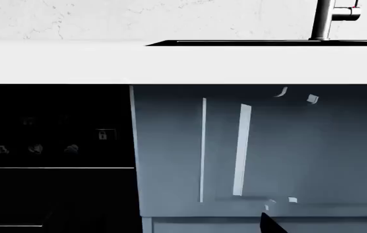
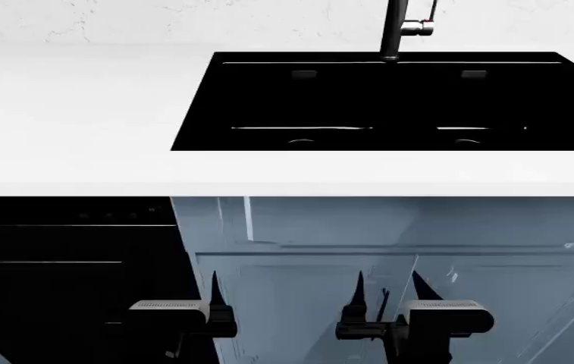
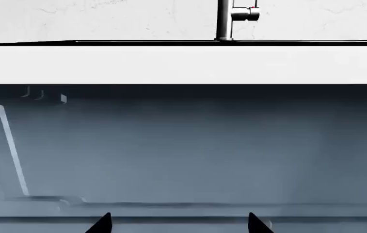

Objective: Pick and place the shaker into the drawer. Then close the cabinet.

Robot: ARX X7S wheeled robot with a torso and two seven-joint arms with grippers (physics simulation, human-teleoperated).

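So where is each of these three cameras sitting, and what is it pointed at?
Head view: high on the robot, looking down over the black sink and white counter; both pincers, left and right, show low.
Left wrist view: low, facing the blue-grey cabinet front and black oven; one dark fingertip shows.
Right wrist view: low, facing the cabinet; two fingertips show.
All share the tap.

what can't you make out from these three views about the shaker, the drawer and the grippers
- Shaker: in no view; nothing red shows on the countertop or in the sink.
- Drawer: no open drawer in view; only blue-grey cabinet fronts, so its state cannot be told.
- Left gripper: one fingertip shows in the head view; the left wrist view's edge crops the rest.
- Right gripper: fingertips apart, nothing between them; bodies cut off.
- Oven panel icons: too dark and small.
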